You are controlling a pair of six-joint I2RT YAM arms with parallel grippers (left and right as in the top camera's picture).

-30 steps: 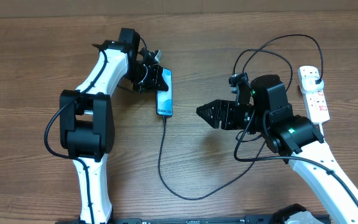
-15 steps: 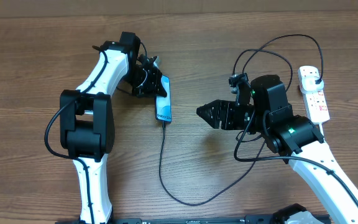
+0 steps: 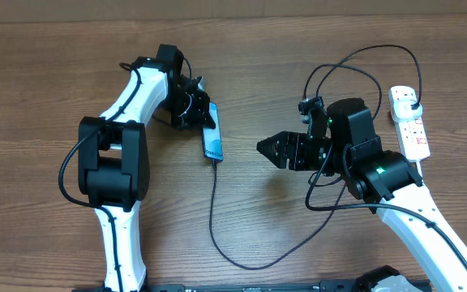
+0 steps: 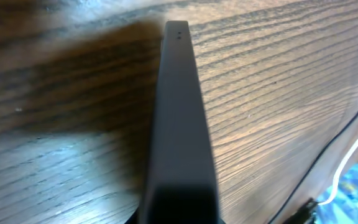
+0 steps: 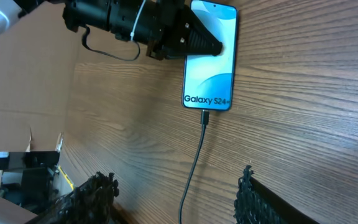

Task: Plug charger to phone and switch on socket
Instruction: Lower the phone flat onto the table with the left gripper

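The phone stands tilted up on its long edge on the wooden table, with my left gripper shut on its top half. In the left wrist view only its dark edge shows, running away from the jaws. The right wrist view shows its turquoise screen and the left gripper clamped on it. The charger cable is plugged into the phone's bottom end and loops across the table to the white socket at far right. My right gripper is open, right of the phone, holding nothing.
The charger's slack runs in a wide loop under and behind the right arm. A white plug sits in the socket's far end. Beyond the table's far edge there is cardboard.
The left gripper has lowered the already tilted phone towards the table. The right arm has not moved.
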